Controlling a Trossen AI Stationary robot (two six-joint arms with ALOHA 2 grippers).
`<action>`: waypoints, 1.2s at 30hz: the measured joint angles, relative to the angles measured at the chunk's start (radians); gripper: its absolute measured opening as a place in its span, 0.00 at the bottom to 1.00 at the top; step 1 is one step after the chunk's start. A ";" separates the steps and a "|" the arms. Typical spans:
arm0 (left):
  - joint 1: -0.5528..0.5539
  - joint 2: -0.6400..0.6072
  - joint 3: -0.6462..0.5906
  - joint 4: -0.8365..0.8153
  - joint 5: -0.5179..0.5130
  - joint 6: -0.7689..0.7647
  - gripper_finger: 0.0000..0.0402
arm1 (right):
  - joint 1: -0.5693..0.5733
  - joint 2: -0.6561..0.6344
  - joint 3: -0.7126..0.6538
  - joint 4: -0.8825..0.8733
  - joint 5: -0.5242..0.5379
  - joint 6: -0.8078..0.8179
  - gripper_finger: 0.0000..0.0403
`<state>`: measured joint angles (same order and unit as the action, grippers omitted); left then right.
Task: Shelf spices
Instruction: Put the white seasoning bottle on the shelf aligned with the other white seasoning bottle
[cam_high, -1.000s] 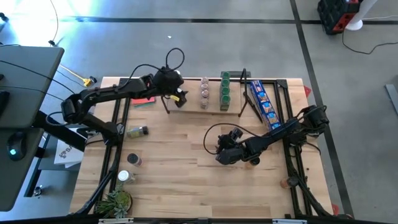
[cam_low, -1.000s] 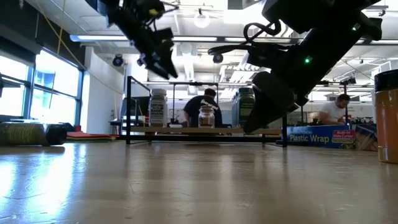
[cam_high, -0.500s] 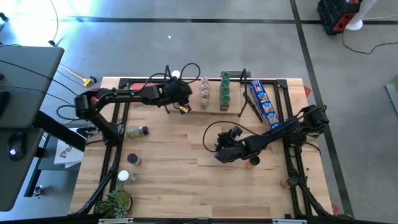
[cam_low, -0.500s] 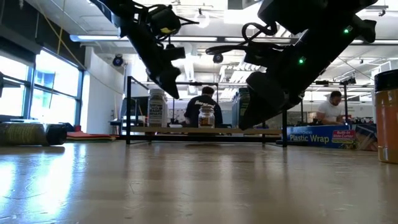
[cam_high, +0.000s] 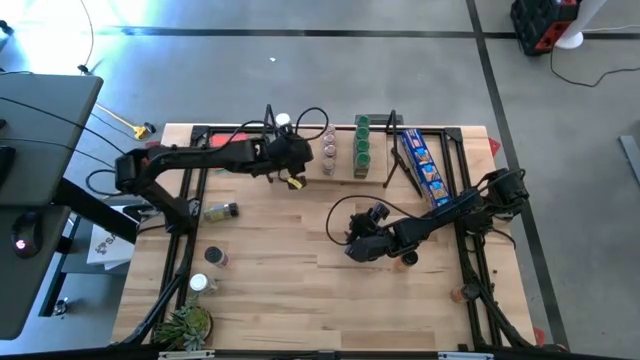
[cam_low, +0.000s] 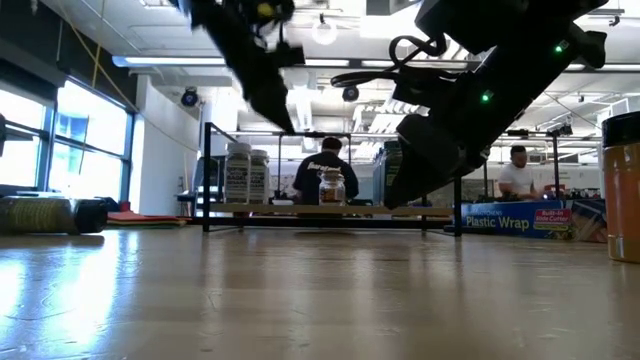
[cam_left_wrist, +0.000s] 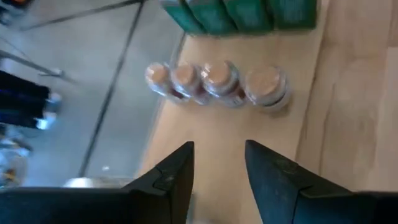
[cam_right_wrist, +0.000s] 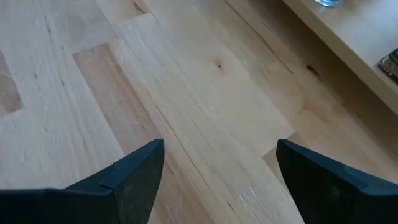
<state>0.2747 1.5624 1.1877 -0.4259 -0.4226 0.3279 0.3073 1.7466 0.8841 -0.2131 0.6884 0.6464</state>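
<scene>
Hovering my left gripper (cam_high: 292, 166) just off the shelf (cam_high: 345, 178), fingers parted with nothing between them, I am judging it clear of the spices (cam_left_wrist: 217, 79) standing in rows on the board. My right gripper (cam_high: 362, 250) is waiting over the table (cam_high: 270, 300), spread wide and empty, ready for a loose jar (cam_high: 221, 211).

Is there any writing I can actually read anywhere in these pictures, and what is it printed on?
"Plastic Wrap": on the long blue box lying at the table's right side, low view.
The small red patch beside those words: too small to read.
Labels on the jars on the shelf: too blurred to read.
Print on the blue box from above: too small to read.
</scene>
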 joint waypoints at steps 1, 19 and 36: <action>-0.012 -0.012 0.030 -0.041 -0.025 0.006 0.34 | 0.000 0.000 0.000 0.000 0.000 0.000 0.76; 0.187 -0.035 0.227 -0.616 0.158 -0.038 0.10 | -0.072 0.000 0.000 0.245 -0.089 -0.245 0.76; 0.257 -0.018 0.108 -0.435 0.191 0.070 0.01 | -0.071 0.000 0.000 0.256 -0.095 -0.236 0.76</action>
<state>0.5316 1.5440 1.2952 -0.8608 -0.2315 0.3979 0.2359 1.7466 0.8841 0.0425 0.5932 0.4099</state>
